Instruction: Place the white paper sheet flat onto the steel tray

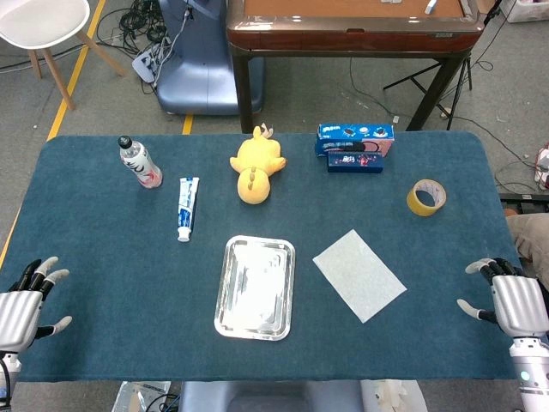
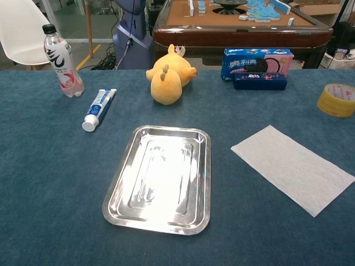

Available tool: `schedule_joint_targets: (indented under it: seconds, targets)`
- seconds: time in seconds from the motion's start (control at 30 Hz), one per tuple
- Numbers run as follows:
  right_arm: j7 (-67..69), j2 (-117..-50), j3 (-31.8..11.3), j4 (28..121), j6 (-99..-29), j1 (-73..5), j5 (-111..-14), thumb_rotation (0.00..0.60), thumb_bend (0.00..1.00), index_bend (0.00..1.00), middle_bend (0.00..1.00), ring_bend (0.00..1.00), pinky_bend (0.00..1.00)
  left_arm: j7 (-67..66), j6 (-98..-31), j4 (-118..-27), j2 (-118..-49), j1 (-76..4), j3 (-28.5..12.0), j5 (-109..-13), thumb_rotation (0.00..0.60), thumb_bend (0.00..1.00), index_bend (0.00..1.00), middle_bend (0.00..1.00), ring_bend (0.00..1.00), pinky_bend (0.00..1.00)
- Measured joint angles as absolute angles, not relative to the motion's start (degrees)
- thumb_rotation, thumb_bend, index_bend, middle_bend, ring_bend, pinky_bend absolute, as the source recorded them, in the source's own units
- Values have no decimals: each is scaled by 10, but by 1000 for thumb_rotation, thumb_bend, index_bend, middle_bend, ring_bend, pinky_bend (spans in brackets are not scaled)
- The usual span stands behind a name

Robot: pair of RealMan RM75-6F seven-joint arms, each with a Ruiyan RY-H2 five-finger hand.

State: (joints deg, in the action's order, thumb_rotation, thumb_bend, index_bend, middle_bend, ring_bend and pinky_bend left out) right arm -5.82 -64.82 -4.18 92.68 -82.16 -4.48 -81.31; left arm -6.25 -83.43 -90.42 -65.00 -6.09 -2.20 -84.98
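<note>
A white paper sheet (image 1: 359, 275) (image 2: 292, 168) lies flat on the blue tablecloth, just right of the steel tray (image 1: 255, 287) (image 2: 161, 178), which is bare and shiny. My left hand (image 1: 27, 300) hovers at the table's near left corner, fingers spread, holding nothing. Near the right front edge my right hand (image 1: 509, 302) is likewise spread and holds nothing, well right of the sheet. Neither hand shows in the chest view.
Along the back stand a water bottle (image 1: 140, 162), a toothpaste tube (image 1: 186, 208), a yellow plush duck (image 1: 256, 165), a blue cookie box (image 1: 354, 147) and a yellow tape roll (image 1: 426, 197). A wooden table stands behind.
</note>
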Motion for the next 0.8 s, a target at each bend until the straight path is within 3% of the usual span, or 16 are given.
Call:
schedule_joint_targets:
  seconds: [0.17,0.37,0.57,0.7,0.8]
  targets:
    - [-54,-646,-41,930,-822,-43,-814,600,0,429,395,293,396,-67,-837,-907,-650,-59,-19,-854,600,24,256,130,79,352]
    - [-56,-649,-43,927,-819,-45,-809,600,0,432,507,417,583,-69,-833,-907,-650,-60,-19,-849,600,23,256,131,80,354]
    - [-66,-657,-39,925,-820,-47,-820,600,0,477,792,729,878,-63,-836,-910,-646,-58,-19,-848,600,24,256,132,81,356]
    - [-73,-664,-36,922,-814,-54,-831,600,0,488,967,907,983,-60,-838,-911,-643,-57,-19,-850,600,23,256,132,81,357]
    - [-77,-669,-32,914,-803,-61,-838,600,0,493,1000,992,1000,-57,-842,-913,-640,-55,-20,-849,600,24,256,132,81,357]
